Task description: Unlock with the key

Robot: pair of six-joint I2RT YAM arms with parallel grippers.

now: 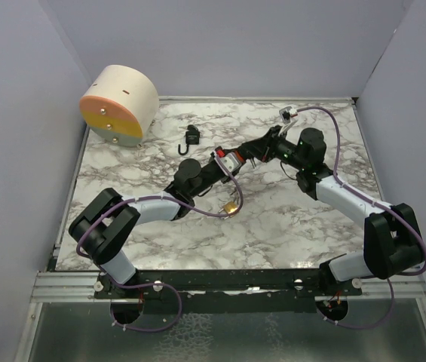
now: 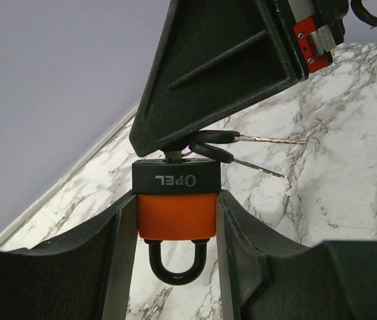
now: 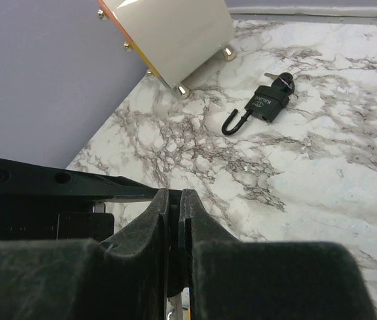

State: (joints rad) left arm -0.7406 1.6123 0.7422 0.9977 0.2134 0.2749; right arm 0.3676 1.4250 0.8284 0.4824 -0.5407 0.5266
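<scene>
The left gripper (image 2: 175, 217) is clamped on the padlock (image 2: 177, 181) over the middle of the marble table (image 1: 288, 219). The padlock has an orange body, a black end marked "OPEL" and a black shackle. The right gripper (image 3: 175, 220), jaws together, pinches the key (image 2: 173, 155) at its keyhole. Two spare keys (image 2: 261, 140) stick out beside it.

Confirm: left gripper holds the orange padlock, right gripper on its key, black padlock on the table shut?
No. The black padlock lies with its shackle open; right wrist view shows it. The rest holds: left gripper holds the orange padlock, right gripper on its key.
</scene>
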